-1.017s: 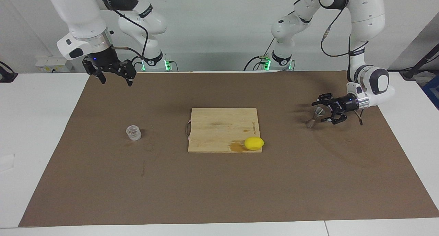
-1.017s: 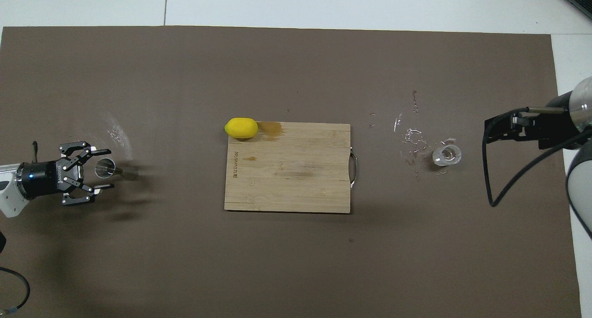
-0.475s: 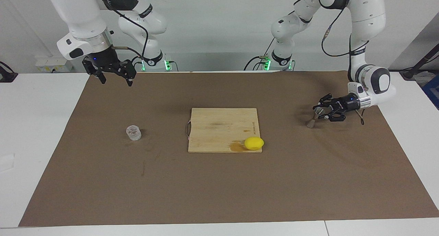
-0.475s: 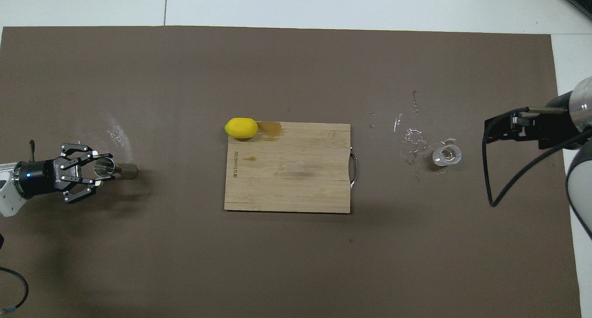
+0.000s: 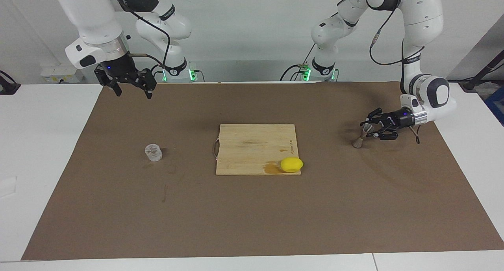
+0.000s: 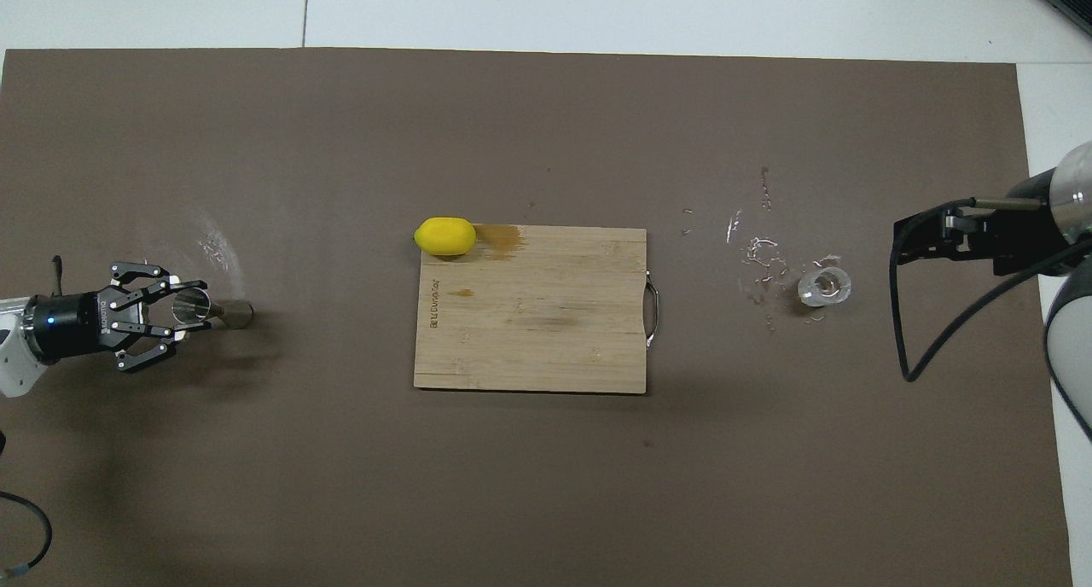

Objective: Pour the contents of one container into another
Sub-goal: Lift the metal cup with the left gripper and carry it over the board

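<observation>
The clear ribbed glass cup (image 5: 153,153) stands on the brown mat toward the right arm's end; it also shows in the overhead view (image 6: 824,287). The metal jigger (image 5: 359,139) stands on the mat toward the left arm's end and shows in the overhead view (image 6: 209,310). My left gripper (image 5: 369,127) lies level, low over the mat, with its fingers closed against the jigger's upper cone (image 6: 183,310). My right gripper (image 5: 133,93) hangs open and empty, high over the mat's edge near its base; its fingertips are hidden in the overhead view.
A wooden cutting board (image 5: 252,145) lies mid-mat, with a yellow lemon (image 5: 291,164) on its corner farthest from the robots, beside a wet stain (image 6: 503,237). Spilled droplets (image 6: 759,258) lie on the mat beside the glass cup.
The left gripper's fingers have narrowed from wide open onto the jigger's upper cone, and the hand has drawn slightly toward its own end. The right arm has not moved.
</observation>
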Robot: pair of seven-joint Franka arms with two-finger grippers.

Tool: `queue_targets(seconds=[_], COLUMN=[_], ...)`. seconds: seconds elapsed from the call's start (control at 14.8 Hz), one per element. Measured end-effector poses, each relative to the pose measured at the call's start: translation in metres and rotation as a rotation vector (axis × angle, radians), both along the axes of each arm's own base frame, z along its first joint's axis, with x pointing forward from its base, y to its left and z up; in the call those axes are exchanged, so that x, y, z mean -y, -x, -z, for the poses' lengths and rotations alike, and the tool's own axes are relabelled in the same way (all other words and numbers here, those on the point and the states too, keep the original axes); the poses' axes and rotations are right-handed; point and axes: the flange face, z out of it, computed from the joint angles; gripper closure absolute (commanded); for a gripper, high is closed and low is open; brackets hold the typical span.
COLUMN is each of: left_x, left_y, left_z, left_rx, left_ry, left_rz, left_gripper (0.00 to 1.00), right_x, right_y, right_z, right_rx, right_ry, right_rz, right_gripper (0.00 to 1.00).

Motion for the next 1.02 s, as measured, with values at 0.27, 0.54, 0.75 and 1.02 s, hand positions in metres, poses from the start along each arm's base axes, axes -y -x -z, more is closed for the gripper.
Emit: queue_targets(seconds=[0.27,0.54,0.75,1.02], left_x=[0.051,0.110,0.153,0.194], left_y=[-0.017,-0.030,-0.036,-0.035], left_z=[-0.005,-0.014,-0.024,-0.035], left_rx=[-0.012,-0.053,-0.076,-0.074], left_ry=[0.041,0.084,0.103,0.100], left_rz=[0.045,0.093,0.112,0.120], left_gripper=[0.73,0.73,0.72,0.71], right_x=[0.000,0.000,0.000,0.000], right_y=[0.000,0.000,0.000,-0.002], right_z=[0.000,0.000,-0.001,-0.002], right_rx=[0.000,0.001,0.005,0.023], right_ry=[0.000,0.000,0.000,-0.001], right_rz=[0.000,0.000,0.012,0.075], right_gripper=[0.00,0.00,0.00,0.00])
